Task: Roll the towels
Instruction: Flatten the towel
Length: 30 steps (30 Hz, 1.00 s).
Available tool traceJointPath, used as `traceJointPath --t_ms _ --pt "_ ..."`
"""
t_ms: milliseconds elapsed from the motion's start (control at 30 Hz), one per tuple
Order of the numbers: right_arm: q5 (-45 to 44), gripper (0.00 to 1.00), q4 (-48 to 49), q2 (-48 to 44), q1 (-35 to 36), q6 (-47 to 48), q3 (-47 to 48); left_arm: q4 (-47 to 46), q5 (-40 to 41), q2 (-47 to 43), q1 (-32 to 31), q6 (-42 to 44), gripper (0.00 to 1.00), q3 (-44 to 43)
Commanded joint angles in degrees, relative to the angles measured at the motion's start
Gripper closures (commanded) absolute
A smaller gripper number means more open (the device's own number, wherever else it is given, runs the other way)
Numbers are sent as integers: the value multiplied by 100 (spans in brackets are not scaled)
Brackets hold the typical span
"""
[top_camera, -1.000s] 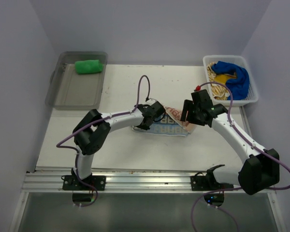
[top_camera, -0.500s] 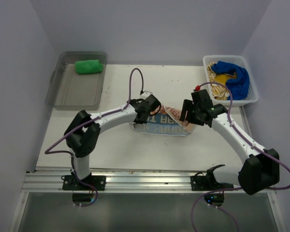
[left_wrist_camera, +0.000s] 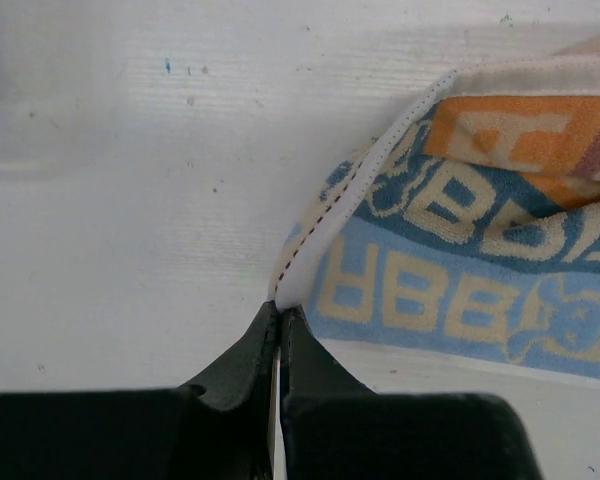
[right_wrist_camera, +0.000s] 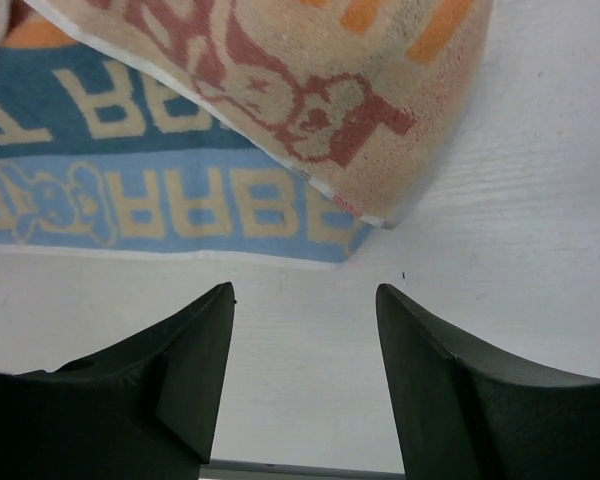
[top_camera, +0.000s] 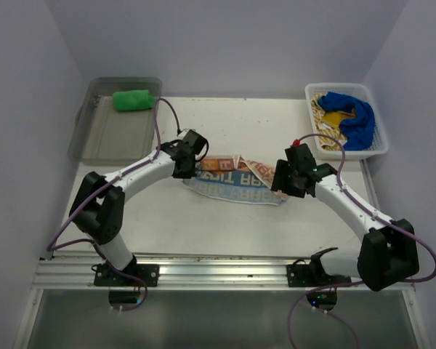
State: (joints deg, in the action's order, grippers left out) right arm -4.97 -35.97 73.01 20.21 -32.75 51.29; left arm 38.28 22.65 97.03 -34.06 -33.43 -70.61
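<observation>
Top external shows you the blue-and-orange towel point(top_camera: 236, 178) spread on the tabletop point(top_camera: 203, 218) between both arms, the green towel point(top_camera: 134, 99) rolled in the clear bin point(top_camera: 109, 142) at far left, and the blue towel point(top_camera: 352, 116) heaped over what looks like a yellow patterned towel point(top_camera: 319, 110) in the white basket point(top_camera: 381, 149) at far right. Left wrist shows your left fingers point(left_wrist_camera: 235, 360) clenched on the blue-and-orange towel's white-hemmed corner. Right wrist shows your right fingers point(right_wrist_camera: 195, 340) spread apart, grasping nothing, just short of its folded-over tan corner.
</observation>
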Motion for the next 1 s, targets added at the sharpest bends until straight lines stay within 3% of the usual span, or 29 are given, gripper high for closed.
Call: traceJointPath --t_ms 0,300,400,600,633,667,800,833,967 --pt "14 38 318 212 -69 -249 -285 -330 -340 -167 66 -93 100 161" --pt "654 37 1170 591 -474 -583 -954 -401 -551 -290 198 -85 100 302" --pt "726 45 1372 784 -474 -705 -1050 -409 -613 -334 242 -76 100 293" --pt "630 80 1636 1039 -474 -820 -1033 -401 -648 -299 260 12 100 232" --pt "516 94 1576 1074 -483 -742 -798 -409 -692 -282 295 29 100 214" --pt "515 100 1462 1101 -552 -689 -604 -418 -753 -247 330 64 100 127" --pt "85 100 855 1162 -965 -259 792 -181 -1052 -176 585 222 100 -724" --pt "93 100 654 1197 -1088 -110 1500 -129 -1105 -159 716 336 100 -979" --pt "102 100 -41 1470 -1467 93 3393 292 -1500 139 1120 460 100 -2523"
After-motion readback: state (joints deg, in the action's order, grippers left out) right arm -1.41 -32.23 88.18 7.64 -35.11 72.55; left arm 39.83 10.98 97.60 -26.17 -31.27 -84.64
